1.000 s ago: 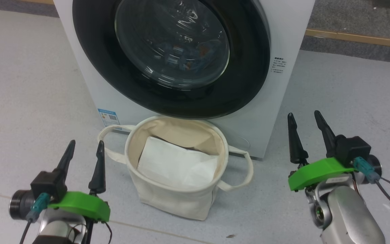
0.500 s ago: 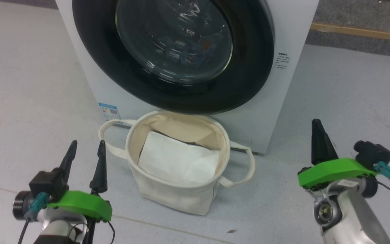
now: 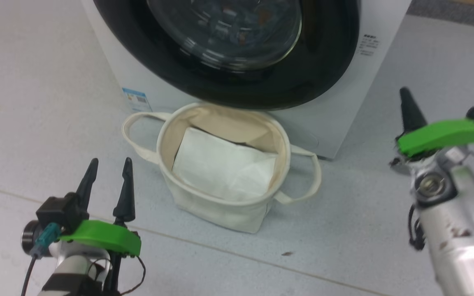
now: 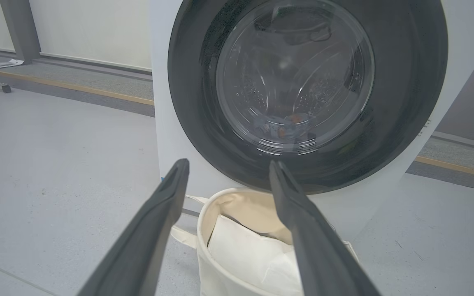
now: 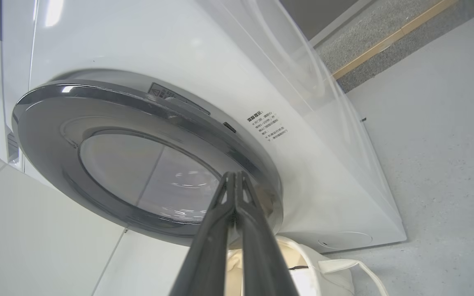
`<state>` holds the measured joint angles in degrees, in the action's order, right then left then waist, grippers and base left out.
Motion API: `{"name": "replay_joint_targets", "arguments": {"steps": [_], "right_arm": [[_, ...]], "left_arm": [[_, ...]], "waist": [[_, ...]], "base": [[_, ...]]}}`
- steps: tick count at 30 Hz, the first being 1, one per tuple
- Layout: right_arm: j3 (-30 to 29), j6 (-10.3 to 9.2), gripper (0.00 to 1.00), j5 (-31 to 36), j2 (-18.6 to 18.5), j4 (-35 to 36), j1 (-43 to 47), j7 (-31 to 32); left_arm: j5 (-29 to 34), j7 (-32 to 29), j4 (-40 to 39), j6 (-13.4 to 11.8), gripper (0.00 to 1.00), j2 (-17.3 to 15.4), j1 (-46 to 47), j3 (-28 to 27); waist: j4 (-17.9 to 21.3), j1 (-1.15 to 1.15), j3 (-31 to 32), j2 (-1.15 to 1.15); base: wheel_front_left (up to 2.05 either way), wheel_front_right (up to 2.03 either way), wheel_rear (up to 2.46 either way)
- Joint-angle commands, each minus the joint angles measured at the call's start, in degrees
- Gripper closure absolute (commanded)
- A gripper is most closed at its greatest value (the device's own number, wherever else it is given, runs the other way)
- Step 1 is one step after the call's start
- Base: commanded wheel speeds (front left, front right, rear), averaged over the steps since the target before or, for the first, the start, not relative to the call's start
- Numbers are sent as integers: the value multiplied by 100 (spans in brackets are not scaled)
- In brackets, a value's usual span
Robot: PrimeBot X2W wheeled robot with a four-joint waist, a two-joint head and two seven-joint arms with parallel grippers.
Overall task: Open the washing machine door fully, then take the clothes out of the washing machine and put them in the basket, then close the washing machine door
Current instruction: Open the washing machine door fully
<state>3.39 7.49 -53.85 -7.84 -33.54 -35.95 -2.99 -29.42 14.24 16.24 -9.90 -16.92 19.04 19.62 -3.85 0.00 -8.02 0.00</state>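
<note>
The washing machine [image 3: 344, 102] stands ahead with its washing machine door [image 3: 303, 78] closed, black rim around clear glass. Blue and orange clothes [image 3: 241, 35] show dimly through the glass, and also in the left wrist view as clothes [image 4: 286, 123] low in the drum. The cream basket [image 3: 220, 213] sits on the floor against the washer's front. My left gripper [image 3: 110, 162] hovers open, left of the basket, holding nothing. My right gripper [image 3: 405, 94] is shut and empty, off the washer's right corner; in its wrist view the gripper [image 5: 235, 176] points at the door's rim [image 5: 138, 107].
A folded white sheet [image 3: 224, 168] lies inside the basket, whose loop handles stick out left and right. A blue label [image 3: 136, 98] marks the washer's lower left. Open grey floor surrounds the washer, with a wooden strip [image 4: 76, 87] along the back.
My right gripper has shut its fingers and moved toward the washer's right side. The head camera has shifted, so the whole scene sits differently. The left gripper stays open.
</note>
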Motion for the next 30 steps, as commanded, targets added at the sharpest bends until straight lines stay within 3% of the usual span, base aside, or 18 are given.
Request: {"name": "replay_joint_targets", "arguments": {"steps": [1,4,7,12,22,30], "right_arm": [[111,0,100,-302,-88,161,-392,259],[35,0,100,-859,-337,91,-780,779],[68,0,100,-987,-662,-112,-1199,1130],[61,0,100,-1249,-905,-432,-1977,1617],[240,0,100,-1249,-989,-1197,-3302,1979],[377,0,100,-1325,-852,-1640,-3797,1988]], "left_arm": [[-13,55,-105,55,0,-95,296,-253],[-3,63,-52,99,0,-48,373,-271],[11,68,-12,162,0,19,474,-276],[70,73,83,245,0,113,634,-309],[282,74,127,480,0,427,953,-449],[463,75,226,623,0,611,1005,-611]], "waist": [[-82,0,-144,0],[-142,0,-318,0],[-227,0,-513,0],[-330,0,-847,0],[-514,0,-1336,0],[-590,0,-1428,0]], "base": [[0,0,0],[0,0,0],[0,0,0],[0,0,0],[0,0,0],[0,0,0]]}}
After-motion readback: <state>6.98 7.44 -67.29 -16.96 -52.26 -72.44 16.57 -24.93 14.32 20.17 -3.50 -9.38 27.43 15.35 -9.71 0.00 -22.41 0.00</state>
